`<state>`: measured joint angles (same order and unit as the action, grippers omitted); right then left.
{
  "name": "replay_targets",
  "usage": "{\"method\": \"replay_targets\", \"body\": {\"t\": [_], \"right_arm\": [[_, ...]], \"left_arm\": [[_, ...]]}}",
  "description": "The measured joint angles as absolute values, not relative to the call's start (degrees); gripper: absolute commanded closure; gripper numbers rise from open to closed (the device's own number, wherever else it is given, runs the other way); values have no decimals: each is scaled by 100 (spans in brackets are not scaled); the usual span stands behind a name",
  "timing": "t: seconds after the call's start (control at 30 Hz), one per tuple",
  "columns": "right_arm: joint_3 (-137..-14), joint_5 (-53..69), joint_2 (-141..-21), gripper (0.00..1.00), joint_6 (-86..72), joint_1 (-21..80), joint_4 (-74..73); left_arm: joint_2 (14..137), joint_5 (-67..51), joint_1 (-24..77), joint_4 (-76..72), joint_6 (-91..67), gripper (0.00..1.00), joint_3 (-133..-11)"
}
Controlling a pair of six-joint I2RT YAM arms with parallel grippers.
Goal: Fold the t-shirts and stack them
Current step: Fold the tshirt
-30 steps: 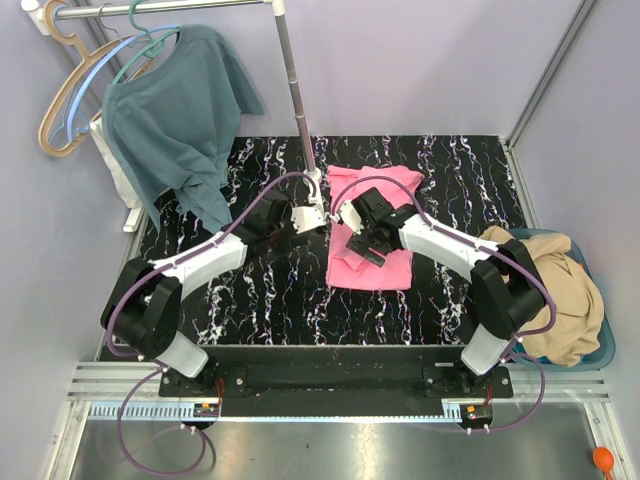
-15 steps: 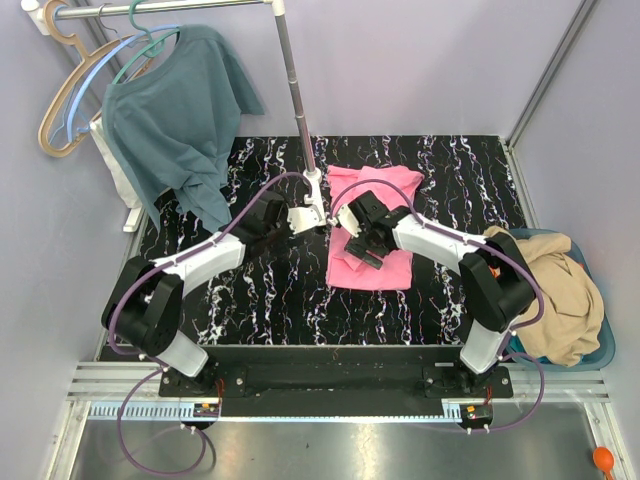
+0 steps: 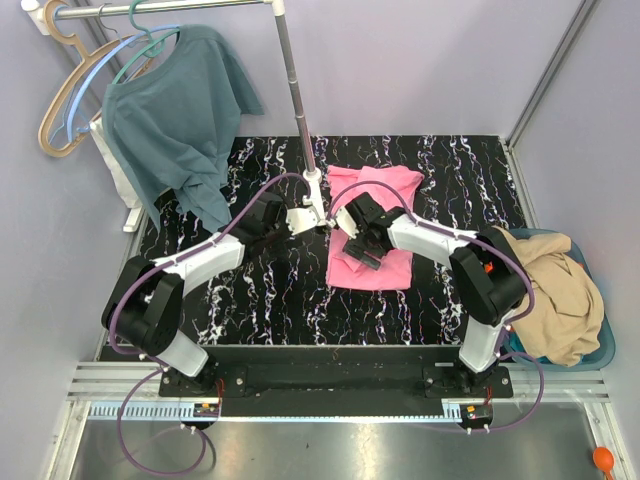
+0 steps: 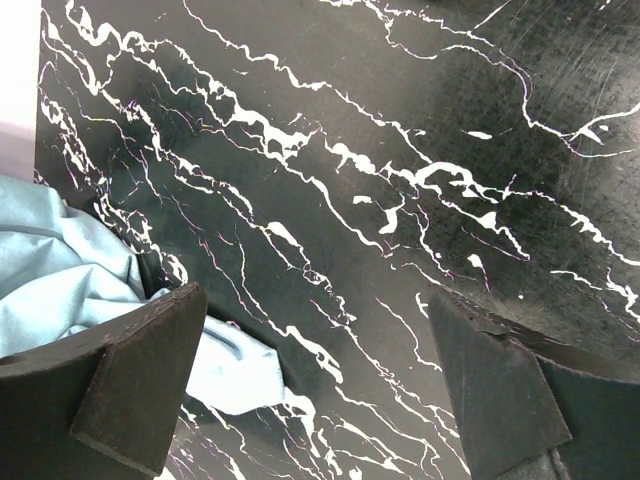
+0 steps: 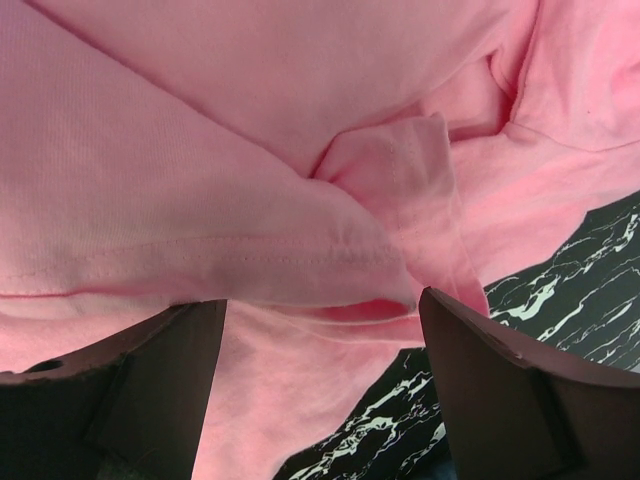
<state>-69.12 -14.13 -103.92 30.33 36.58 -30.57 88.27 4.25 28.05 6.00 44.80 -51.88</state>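
Note:
The bright pink t-shirt (image 3: 385,200) lies folded on the black marble table (image 3: 250,290), right of the rack pole. My right gripper (image 3: 358,252) is open, low over the shirt's near-left part. In the right wrist view it (image 5: 322,320) straddles a folded hem of the pink t-shirt (image 5: 250,150) near its edge, holding nothing. My left gripper (image 3: 322,224) is open beside the pole's base, just left of the pink shirt. In the left wrist view it (image 4: 315,330) is empty over bare table. The tan-beige t-shirt (image 3: 565,290) lies crumpled in a basket at the right. The orange t-shirt is mostly hidden in the basket.
A dusty teal shirt (image 3: 175,120) hangs from a rack at the back left; its pole (image 3: 297,100) stands at mid-table. Pale blue cloth (image 4: 60,270) shows by my left finger. The blue basket (image 3: 605,345) sits off the table's right edge.
Both grippers shifted only slightly: the left one crept away from the pole's base, the right one edged left over the pink shirt. Both stayed open.

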Motion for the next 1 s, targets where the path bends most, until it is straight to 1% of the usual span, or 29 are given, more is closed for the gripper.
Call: {"method": "replay_targets", "body": {"t": [0.73, 1.0], "right_arm": [[-7509, -1684, -10916, 13, 3100, 3658, -2888], [-8023, -1984, -11343, 13, 3118, 3658, -2759]], "left_arm": [[8827, 318, 2740, 541, 4477, 1, -5098], [8829, 318, 2731, 497, 4475, 1, -5096]]}}
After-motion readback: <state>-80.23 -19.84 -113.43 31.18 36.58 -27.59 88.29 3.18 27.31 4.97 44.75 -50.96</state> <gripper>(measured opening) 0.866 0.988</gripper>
